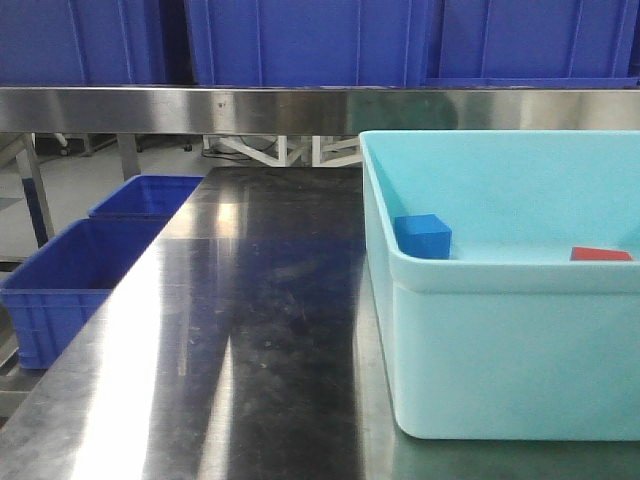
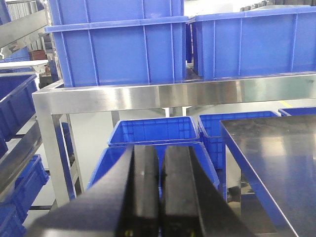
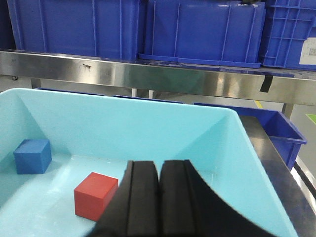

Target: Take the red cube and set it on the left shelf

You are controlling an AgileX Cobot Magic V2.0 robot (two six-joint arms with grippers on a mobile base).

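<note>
At the far left, two low blue bins (image 1: 70, 275) stand beside the steel tabletop (image 1: 260, 300), below its level. The left gripper (image 2: 160, 153) is on this side. Its two black fingers are pressed together with nothing between them, and it faces the left shelf (image 2: 148, 97), whose steel rail carries dark-blue crates (image 2: 118, 49). I see no cube on the rail.

Going right, the light-blue tub (image 1: 500, 350) sits on the tabletop. Inside it the blue cube (image 1: 422, 236) lies near the left wall. The red cube (image 3: 96, 195) rests on the tub floor, apart from the blue one and more to the right. The right gripper (image 3: 158, 168) is over the tub, near the red cube, and it is also clenched and empty.

I judge that the task is at its beginning. The cube is not grasped, and the pick, the carrying and the placing on the shelf are all left to do.
</note>
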